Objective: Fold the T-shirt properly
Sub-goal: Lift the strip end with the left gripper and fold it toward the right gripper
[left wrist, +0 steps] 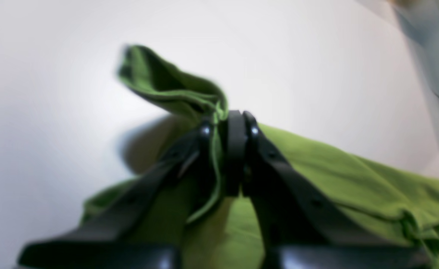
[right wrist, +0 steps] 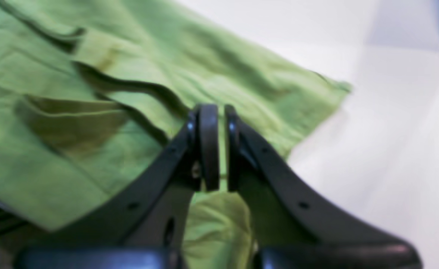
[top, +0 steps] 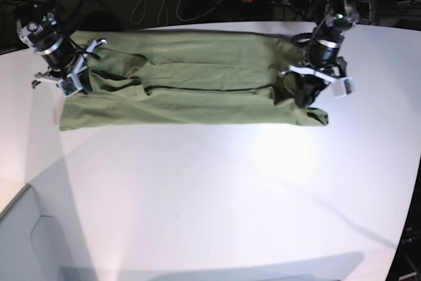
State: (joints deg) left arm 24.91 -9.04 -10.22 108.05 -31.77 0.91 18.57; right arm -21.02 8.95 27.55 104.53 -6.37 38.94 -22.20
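- The T-shirt (top: pixel 177 90) lies as a long green band across the upper part of the white table (top: pixel 210 195) in the base view, already doubled lengthwise.
- At the frame's right, the left gripper (left wrist: pixel 229 149) has its jaws pinched on a raised fold of fabric.
- At upper left, the right gripper (right wrist: pixel 217 149) shows jaws nearly together with no cloth between them — it hovers empty above the T-shirt's end.
- Soft, light cotton: I'd expect sag and wrinkling, so hems and corners are the sensible holds.
- Both wrist views are blurred; how many layers the left gripper holds can't be made out, and the sleeves are tucked from view.
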